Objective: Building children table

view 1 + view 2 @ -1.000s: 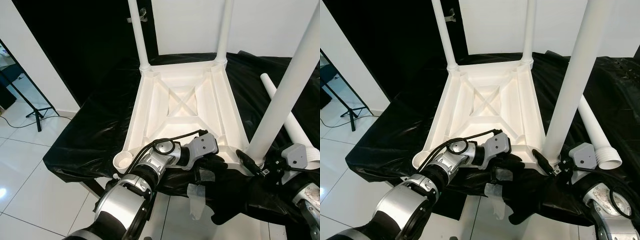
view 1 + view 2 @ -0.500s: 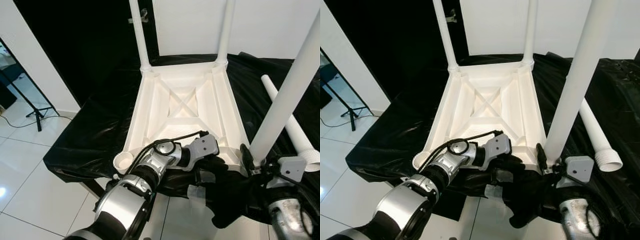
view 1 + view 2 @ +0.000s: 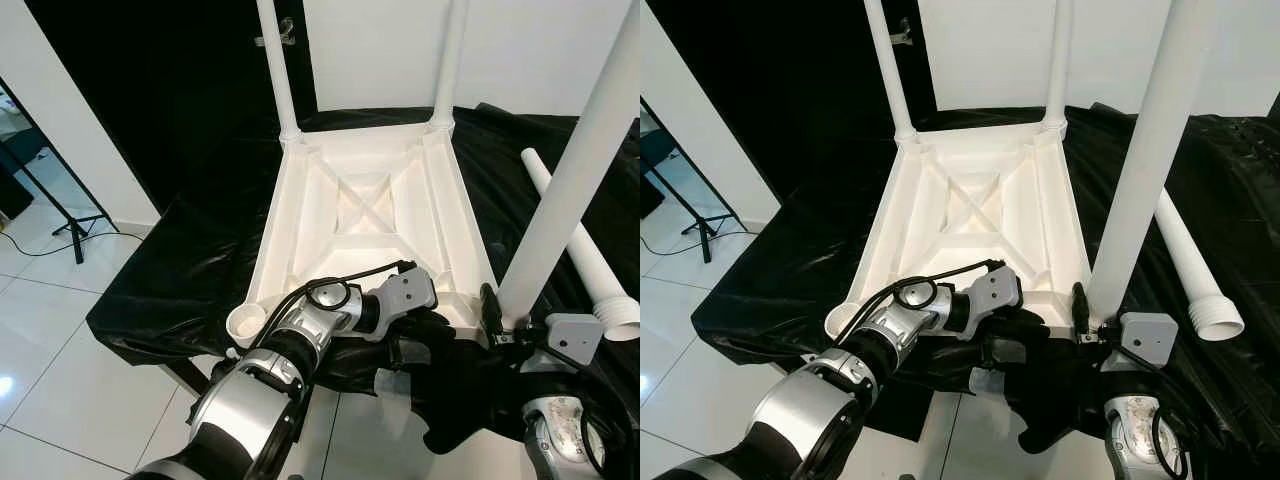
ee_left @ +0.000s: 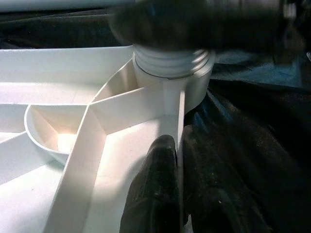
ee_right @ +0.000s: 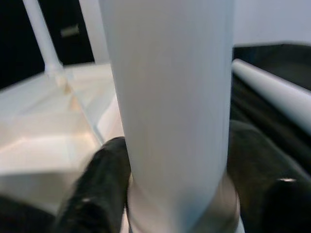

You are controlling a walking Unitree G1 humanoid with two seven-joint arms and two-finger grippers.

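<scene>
Since a second ago, my right claw (image 5: pixel 177 194) has turned at the upright leg (image 3: pixel 570 190), gripping its base. My left claw (image 4: pixel 177 194) pinches the tabletop (image 3: pixel 370 200) rim. Forcing crooked threads could jam it.

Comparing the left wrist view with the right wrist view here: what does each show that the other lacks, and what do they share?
Left wrist alone: the left gripper pinching the near rim of the upturned white tabletop, and the threaded end of the near-right leg in its socket.
Right wrist alone: a spare leg lying on the black sheet, and a far leg.
Both: tabletop, near-right leg, the right gripper at that leg, black sheet.
</scene>
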